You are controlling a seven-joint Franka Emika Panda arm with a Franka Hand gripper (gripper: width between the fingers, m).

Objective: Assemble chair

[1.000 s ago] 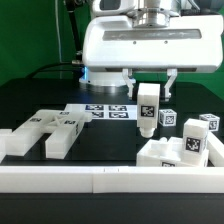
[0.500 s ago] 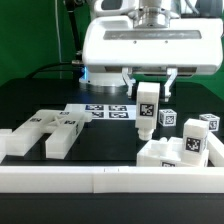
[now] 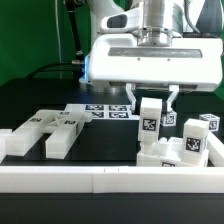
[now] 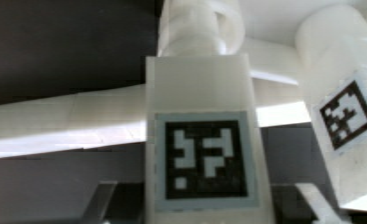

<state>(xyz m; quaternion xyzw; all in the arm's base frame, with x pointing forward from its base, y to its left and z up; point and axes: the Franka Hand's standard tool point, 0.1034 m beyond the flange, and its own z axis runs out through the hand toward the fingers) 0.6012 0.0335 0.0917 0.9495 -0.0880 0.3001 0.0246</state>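
My gripper (image 3: 150, 100) is shut on a white chair bar (image 3: 150, 122) with a tag on its face and holds it upright. The bar's lower end hangs just over the left end of a white tagged chair slab (image 3: 172, 156) at the exterior view's right; I cannot tell if they touch. In the wrist view the bar (image 4: 201, 120) fills the middle between my fingers (image 4: 105, 202), and a tagged white part (image 4: 349, 100) lies beyond it. More white chair parts (image 3: 45, 132) lie at the exterior view's left.
A small tagged cube (image 3: 167, 118) and a tagged block (image 3: 205, 128) stand behind the right slab. The marker board (image 3: 100, 110) lies behind the bar. A long white border rail (image 3: 100, 181) runs along the front edge.
My gripper has come down with the bar, bringing the bar's lower end close to the right slab.
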